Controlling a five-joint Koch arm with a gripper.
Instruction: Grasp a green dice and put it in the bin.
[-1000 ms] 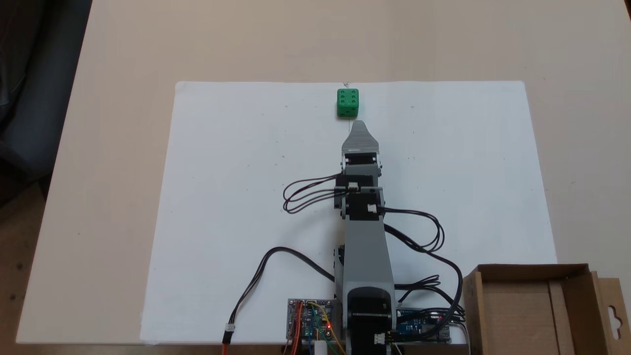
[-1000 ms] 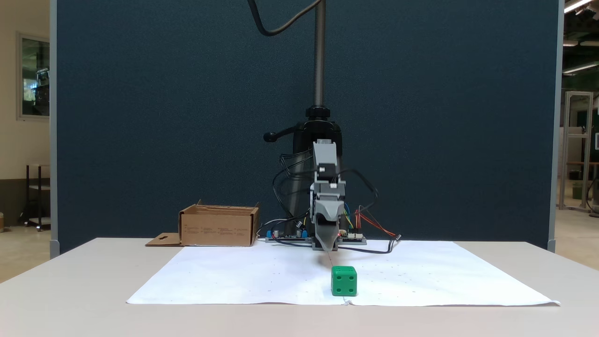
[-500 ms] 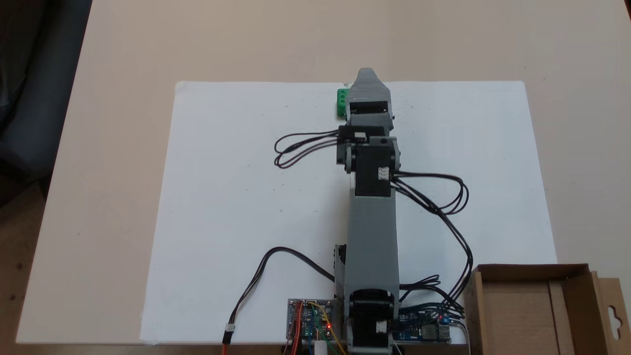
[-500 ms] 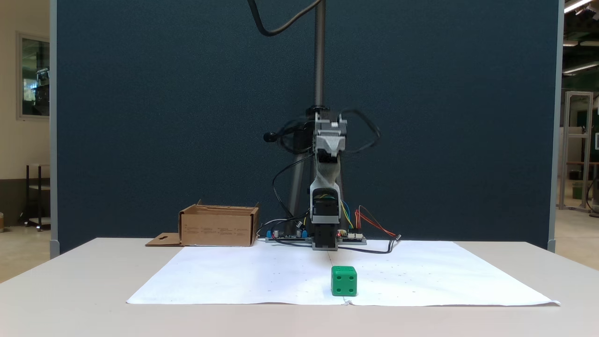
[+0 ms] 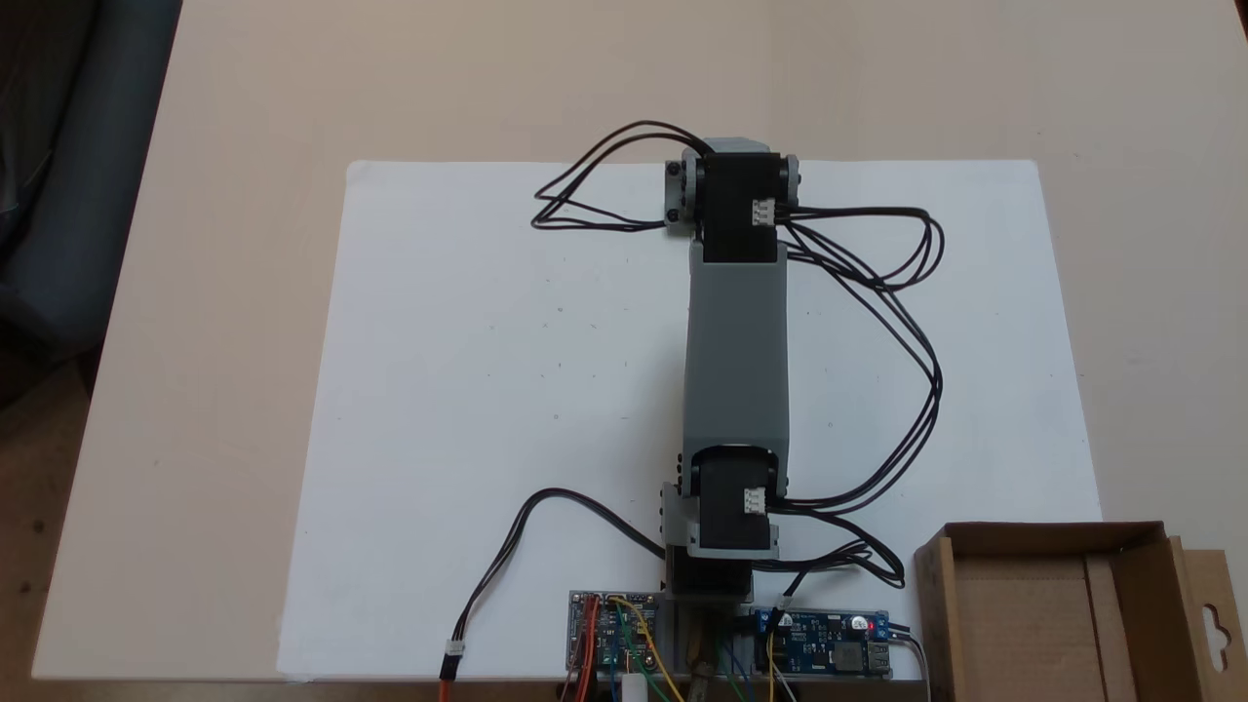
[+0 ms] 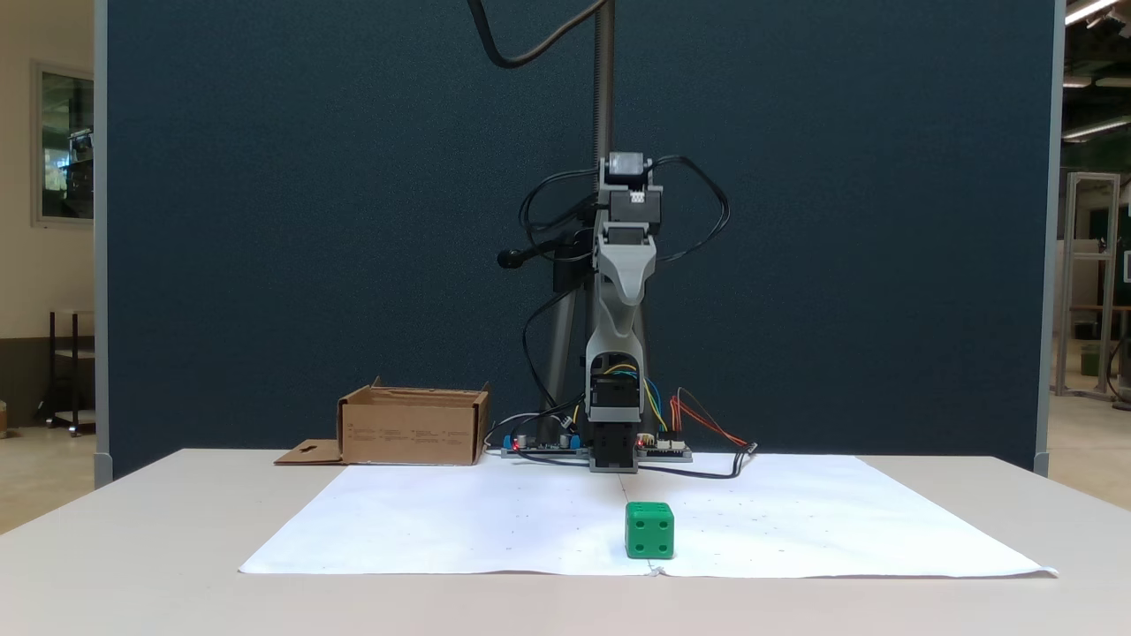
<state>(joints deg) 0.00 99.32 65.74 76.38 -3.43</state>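
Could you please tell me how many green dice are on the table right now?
1: the small green plastic dice sits on the white paper sheet near its front edge in a fixed view.

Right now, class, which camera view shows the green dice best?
The fixed view from table level: the green dice sits in plain sight on the white paper, clear of the arm. In the fixed view from above, the raised arm covers its spot.
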